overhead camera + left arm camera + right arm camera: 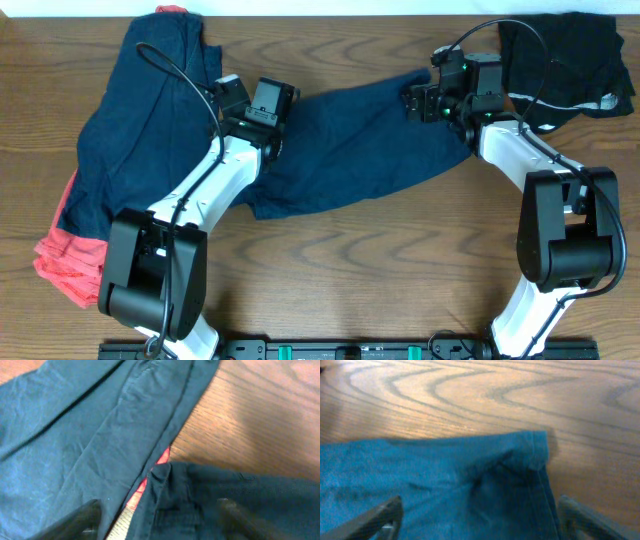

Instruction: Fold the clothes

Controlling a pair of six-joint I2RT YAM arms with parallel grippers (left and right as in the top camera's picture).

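Shorts (pixel 350 150), navy, lie spread across worktop (pixel 350 260) centre; likely limp, light. Left gripper (pixel 160 517) and right gripper (pixel 480 517): fingers apart, holding nothing, over opposite ends. Judgement: pinch hemmed corners; seams should resist slipping.

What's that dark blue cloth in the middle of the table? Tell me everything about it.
The dark blue garment is soft, lightly creased fabric with a stitched hem. It lies spread flat on the wooden table, slanting up toward the right. The left fingers and right fingers stand open over its two ends.
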